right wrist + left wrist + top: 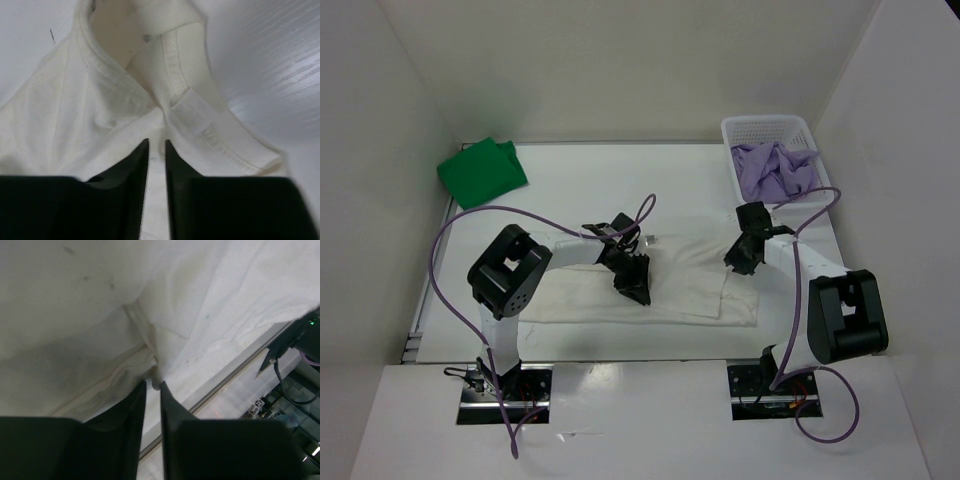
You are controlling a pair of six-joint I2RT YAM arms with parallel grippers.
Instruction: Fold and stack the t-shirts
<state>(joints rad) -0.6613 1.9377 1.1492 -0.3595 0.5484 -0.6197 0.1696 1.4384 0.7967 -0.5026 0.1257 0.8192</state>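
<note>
Cream-white t-shirt: spread on tabletop, mid-fold. Left end effector: slightly open at a cloth fold. Right end effector: narrowly apart over the cloth, grip indeterminate. Likely hazard: thin pinch slips, fold collapses crooked.

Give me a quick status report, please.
Left gripper slightly open over cream shirt at its middle, right gripper at collar. Shirt lying spread out. Nothing blocking.
</note>
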